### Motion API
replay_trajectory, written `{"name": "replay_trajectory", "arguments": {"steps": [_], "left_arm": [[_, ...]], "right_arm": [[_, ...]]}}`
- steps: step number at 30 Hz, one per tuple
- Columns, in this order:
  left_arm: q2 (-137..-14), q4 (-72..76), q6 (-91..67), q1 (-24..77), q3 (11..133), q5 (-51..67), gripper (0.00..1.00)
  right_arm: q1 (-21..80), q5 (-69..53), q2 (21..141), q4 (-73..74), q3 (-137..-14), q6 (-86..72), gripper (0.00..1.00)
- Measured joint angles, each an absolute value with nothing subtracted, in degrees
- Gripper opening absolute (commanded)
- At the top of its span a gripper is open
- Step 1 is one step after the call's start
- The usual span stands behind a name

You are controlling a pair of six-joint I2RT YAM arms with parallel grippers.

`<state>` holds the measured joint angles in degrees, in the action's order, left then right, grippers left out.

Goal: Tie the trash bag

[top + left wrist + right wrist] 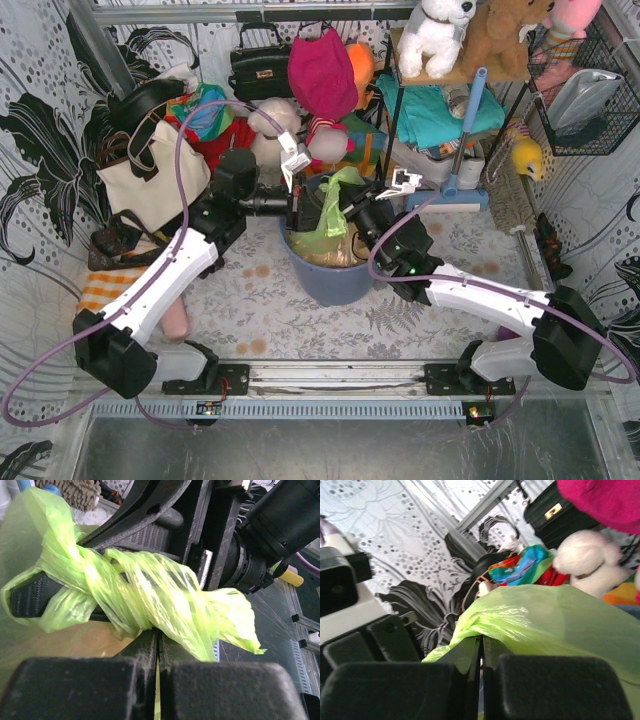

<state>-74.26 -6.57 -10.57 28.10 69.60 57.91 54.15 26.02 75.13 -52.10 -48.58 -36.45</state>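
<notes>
The bag [338, 215] sits in the bin [325, 282] in the middle of the table [255, 305], right between the two arms, and brown paper shows through it; its top is pulled up and twisted into thick green ropes, and in the left wrist view the ropes cross over each other, so the tying looks begun; I see no tight knot, so I think the ends must be pulled through and snugged down; the left gripper [158, 652] has its fingers pressed together with a thin bit of green plastic between them; the right gripper [481, 655] is pressed together too, pinching a fold of the bag; one green rope is wound around a black finger [27, 600], and I cannot tell whose it is; that could get in the way, since the plastic might snag there when pulled; both arms crowd the bin's mouth, so there is little room; a cream tote [150, 178] stands close on the left, a black handbag [260, 68] hangs behind, and soft toys [437, 35] sit on a shelf, all apart from the bag.
</notes>
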Motion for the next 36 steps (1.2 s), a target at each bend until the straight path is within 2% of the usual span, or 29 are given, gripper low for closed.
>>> {"name": "replay_trajectory", "arguments": {"steps": [9, 18, 21, 26, 31, 34, 36], "left_arm": [[-74.26, -6.81, -10.41, 28.18, 67.22, 57.45, 0.07], [-73.17, -6.70, -10.35, 28.21, 64.71, 57.23, 0.07], [-72.40, -6.55, -10.39, 28.21, 64.47, 56.95, 0.13], [-69.04, -7.49, -10.04, 28.49, 64.25, 53.21, 0.27], [-63.72, -7.66, -9.74, 28.51, 64.12, 45.82, 0.30], [-60.66, -7.55, -9.74, 28.51, 63.99, 41.67, 0.26], [-58.54, -7.16, -10.02, 28.51, 63.33, 38.11, 0.29]], "right_arm": [[53.34, 18.46, 77.69, -58.50, -46.78, -45.63, 0.00], [53.01, 16.40, 78.08, -61.21, -46.63, -48.42, 0.00], [52.99, 16.21, 78.08, -62.19, -46.63, -48.49, 0.00], [52.99, 16.03, 78.08, -63.48, -46.59, -48.69, 0.00], [52.99, 16.01, 78.06, -63.99, -46.57, -48.71, 0.00], [52.99, 15.81, 78.06, -64.20, -46.59, -48.86, 0.00], [52.99, 15.79, 78.06, -64.38, -46.57, -48.86, 0.00]]}}
